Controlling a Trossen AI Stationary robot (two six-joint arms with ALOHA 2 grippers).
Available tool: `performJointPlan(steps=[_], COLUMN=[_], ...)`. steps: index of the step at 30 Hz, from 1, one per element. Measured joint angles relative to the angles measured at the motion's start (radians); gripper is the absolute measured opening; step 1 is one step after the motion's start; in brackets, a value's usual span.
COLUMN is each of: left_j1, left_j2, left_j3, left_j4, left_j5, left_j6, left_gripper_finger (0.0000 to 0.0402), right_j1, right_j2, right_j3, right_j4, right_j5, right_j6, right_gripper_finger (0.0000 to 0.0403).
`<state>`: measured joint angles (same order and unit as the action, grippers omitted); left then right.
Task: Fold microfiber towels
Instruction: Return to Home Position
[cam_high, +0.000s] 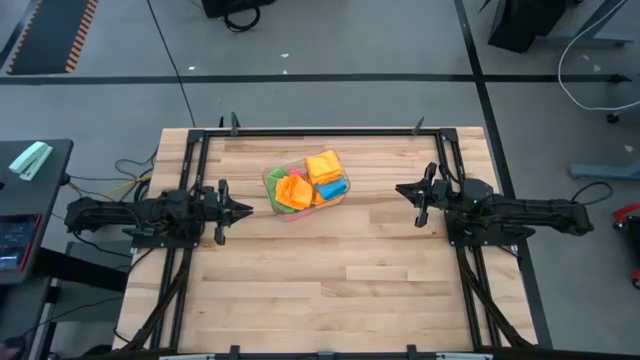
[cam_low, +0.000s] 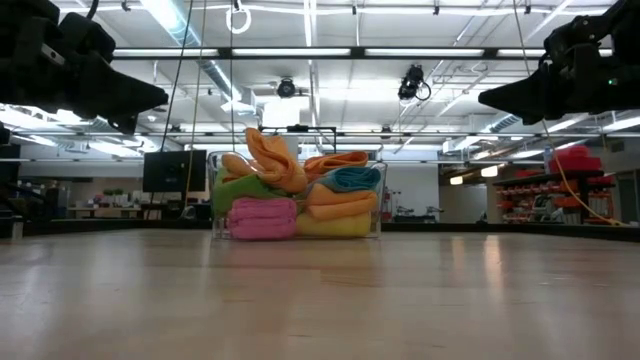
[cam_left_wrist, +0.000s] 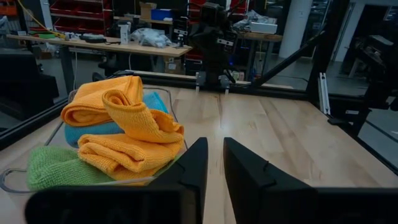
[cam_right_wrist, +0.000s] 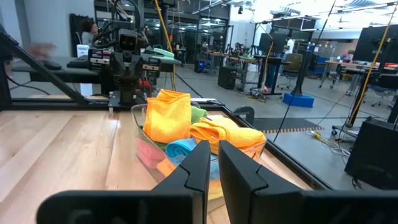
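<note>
Right, both arms were parked at opposite sides of the bench (cam_high: 330, 290), and I judged the job as good as done. The microfiber towels (cam_high: 306, 184) sat heaped in the clear bin (cam_low: 381, 195). It stood mid-bench toward the far edge, between the two arms, where either one could reach it. Orange, yellow, blue, green and pink folds were crammed together, and the pile rose above the rim because the bin was small for that many. The top orange towel (cam_left_wrist: 134, 115) slumped loosely over the others with its fold half relaxed. I'd have called that one the likeliest to slide off if anything nudged the bin. My left gripper (cam_high: 245, 210) hung well apart from the bin on its side, and the right gripper (cam_high: 402, 190) did likewise on the other, both pointing inward at it. From table height they showed high above the wood, which kept them clear of the heap. Each wrist view showed the fingers drawn narrow, only a slit between them, gripping nothing. No towel lay loose on the bench.
</note>
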<state>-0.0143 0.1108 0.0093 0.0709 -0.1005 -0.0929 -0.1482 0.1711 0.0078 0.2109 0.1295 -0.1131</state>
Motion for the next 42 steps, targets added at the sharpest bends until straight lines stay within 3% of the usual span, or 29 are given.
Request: performJointPlan(steps=[42], left_j1=[0.0], left_j2=[0.0], left_j3=[0.0], left_j4=[0.0], left_j5=[0.0], left_j6=[0.0], left_gripper_finger=[0.0053], right_j1=[0.0], right_j2=[0.0], right_j3=[0.0], right_j4=[0.0], right_j5=[0.0], right_j6=[0.0], right_gripper_finger=[0.0042])
